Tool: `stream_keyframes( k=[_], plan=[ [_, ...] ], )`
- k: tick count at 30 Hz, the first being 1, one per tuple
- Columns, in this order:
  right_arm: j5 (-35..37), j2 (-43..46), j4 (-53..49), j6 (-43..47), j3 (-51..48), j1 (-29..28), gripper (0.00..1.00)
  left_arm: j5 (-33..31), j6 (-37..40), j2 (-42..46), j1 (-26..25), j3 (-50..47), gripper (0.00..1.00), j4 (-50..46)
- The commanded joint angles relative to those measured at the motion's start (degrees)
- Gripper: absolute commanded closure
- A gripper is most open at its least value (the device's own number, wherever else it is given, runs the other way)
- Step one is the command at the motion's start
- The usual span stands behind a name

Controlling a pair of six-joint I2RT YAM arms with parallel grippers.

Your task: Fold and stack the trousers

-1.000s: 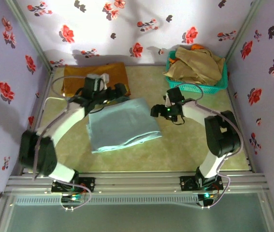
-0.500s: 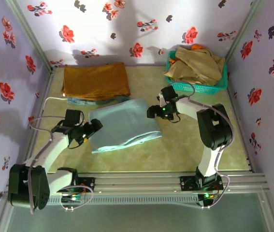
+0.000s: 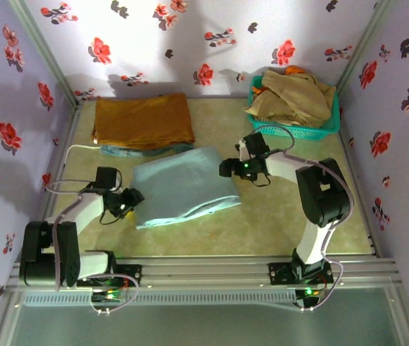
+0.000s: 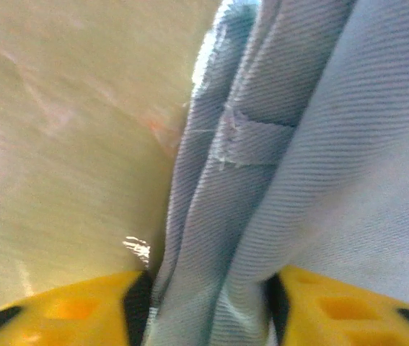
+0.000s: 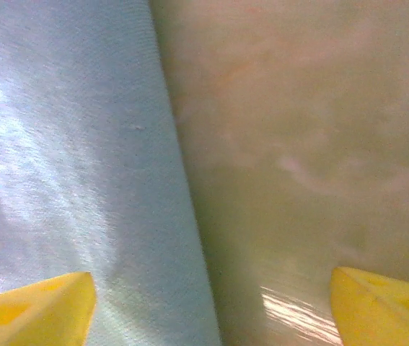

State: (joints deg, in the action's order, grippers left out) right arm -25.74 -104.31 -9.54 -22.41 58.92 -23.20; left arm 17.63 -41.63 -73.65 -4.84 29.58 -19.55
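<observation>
The left gripper (image 3: 128,200) is easing back, pinching the left edge of the folded trousers (image 3: 186,184) — the right gripper (image 3: 226,168) is hovering wide open; stacking is still pending.

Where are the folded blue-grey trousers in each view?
Top external: trousers lie folded mid-table, in front of the mustard-brown cloth.
Left wrist: trousers fill the right side, bare table on the left.
Right wrist: trousers on the left, bare table on the right.
Shared landmark: the trousers' edge against the beige table.

Mustard-brown cloth (image 3: 143,121) lies back left — teal basket (image 3: 305,130) (beige garments (image 3: 294,97) inside) opposite.
</observation>
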Motion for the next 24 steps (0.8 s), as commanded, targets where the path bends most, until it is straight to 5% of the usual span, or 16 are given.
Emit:
stream_keyframes(
  k=[1, 5, 8, 12, 16, 24],
  plan=[
    [-15.2, -3.1, 7.0, -4.2, -2.1, -2.9, 0.22, 9.6, 1.9, -3.2, -2.1, -2.3, 0.59, 18.2],
    [-17.7, -3.2, 9.3, -5.4, -2.8, -3.0, 0.36, 9.1, 2.8, -0.8, -2.0, -1.8, 0.79, 16.7],
    [-16.6, -2.7, 9.1, -5.6, -3.1, -2.9, 0.66, 7.9, 3.5, 0.5, -1.8, -0.9, 0.95, 14.3],
    [-13.6, -0.6, 6.9, -5.8, -3.5, -2.6, 0.92, 6.3, 4.2, 1.9, -1.6, 0.4, 1.0, 10.7],
    [-10.7, 3.4, 5.2, -6.7, -4.5, -2.1, 1.0, 5.8, 4.1, 5.6, -1.6, 1.6, 1.0, 7.6],
    [-6.6, 11.2, 0.2, -8.4, -3.5, -2.2, 1.0, 5.3, 2.8, 15.3, -2.0, 7.4, 1.0, -0.9]
  ],
)
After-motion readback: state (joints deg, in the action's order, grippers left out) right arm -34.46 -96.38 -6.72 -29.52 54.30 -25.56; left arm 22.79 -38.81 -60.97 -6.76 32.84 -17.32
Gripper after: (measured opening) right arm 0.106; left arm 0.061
